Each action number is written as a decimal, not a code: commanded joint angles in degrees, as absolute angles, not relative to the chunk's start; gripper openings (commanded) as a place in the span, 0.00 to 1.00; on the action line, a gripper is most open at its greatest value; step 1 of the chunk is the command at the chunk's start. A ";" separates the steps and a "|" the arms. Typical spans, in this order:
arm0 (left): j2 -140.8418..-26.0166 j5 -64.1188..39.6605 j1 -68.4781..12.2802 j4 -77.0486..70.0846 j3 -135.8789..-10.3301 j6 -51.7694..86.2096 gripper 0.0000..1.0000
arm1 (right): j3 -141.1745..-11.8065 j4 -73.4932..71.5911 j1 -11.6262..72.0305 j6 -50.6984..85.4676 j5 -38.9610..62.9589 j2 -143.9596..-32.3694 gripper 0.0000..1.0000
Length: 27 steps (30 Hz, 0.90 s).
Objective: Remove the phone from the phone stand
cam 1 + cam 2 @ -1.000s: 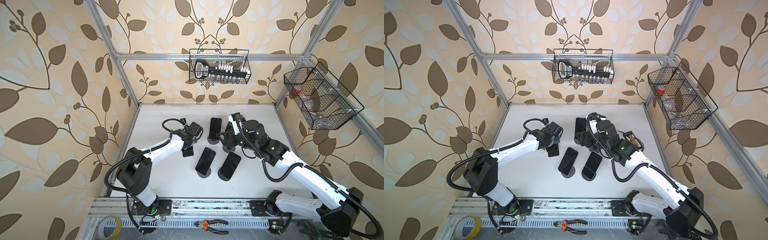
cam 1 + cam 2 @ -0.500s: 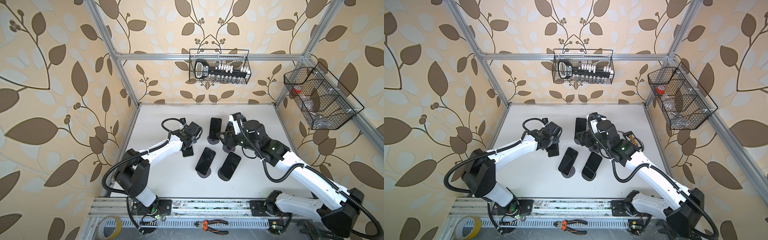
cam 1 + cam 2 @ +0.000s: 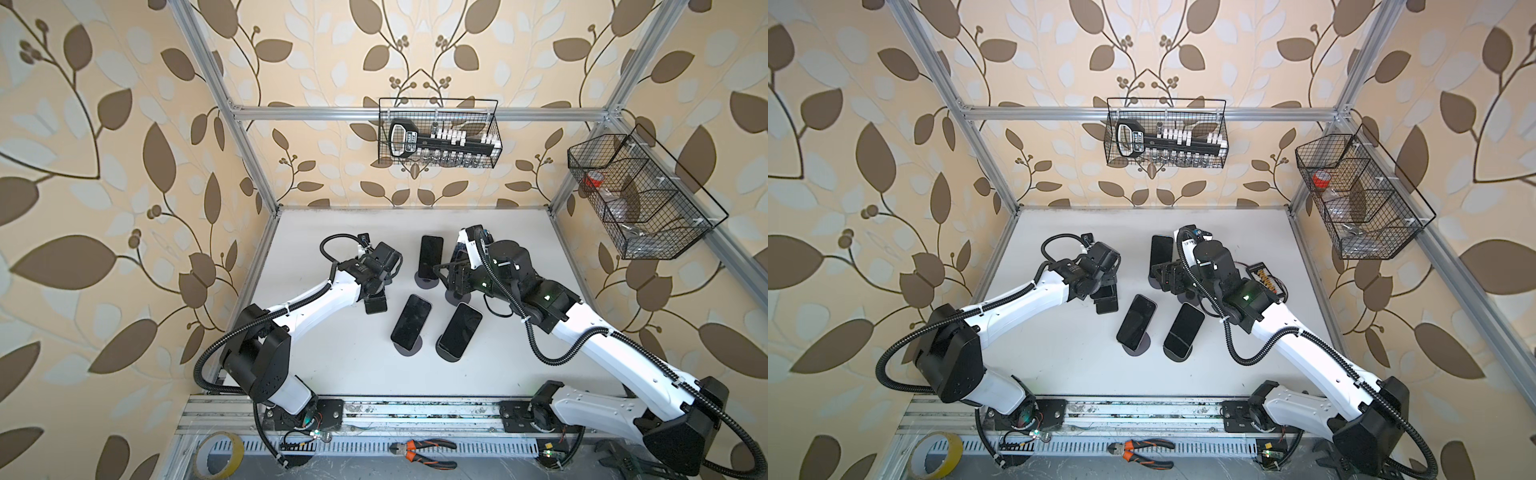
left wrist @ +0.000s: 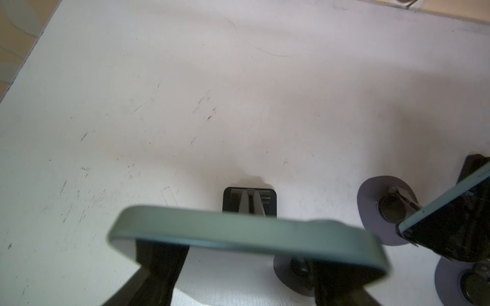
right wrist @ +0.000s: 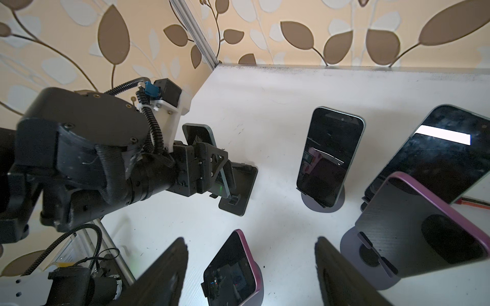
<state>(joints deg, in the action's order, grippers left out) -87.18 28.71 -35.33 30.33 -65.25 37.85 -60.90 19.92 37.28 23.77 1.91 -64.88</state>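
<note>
Where the phone lies: the grey-green phone is held in the left gripper, directly over the black phone stand, towards the left side of the table.
Long axis: the phone is carried tilted, with its top end raised and its lower end down by the stand's lip (whether that end is clear of the lip cannot be told).
Left fingers: these are closed tight on the phone, which is pinched between them.
Nearer arm: the left one, since the phone is already gripped by it.
Right gripper: it is kept apart from that stand, among the other phones on round stands.
Right fingers: these are seen spread, with nothing clamped; a purple phone stands just beyond them.
Coming move, as judged: the phone is best drawn upward along its own length, so that the lip is not caught.
</note>
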 commanded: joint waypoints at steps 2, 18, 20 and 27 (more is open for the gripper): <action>-83.42 30.15 -35.80 30.80 -66.69 37.22 0.62 | -62.46 20.42 37.53 24.18 2.36 -64.58 0.76; -80.64 29.18 -35.77 30.66 -68.37 33.40 0.62 | -65.20 20.47 37.93 24.58 3.27 -67.55 0.75; -80.30 29.22 -35.79 30.68 -68.55 33.07 0.62 | -65.66 20.59 38.06 24.43 3.44 -68.14 0.75; -79.41 29.71 -35.63 31.98 -70.20 30.71 0.62 | -68.71 20.58 38.32 23.97 4.69 -71.08 0.75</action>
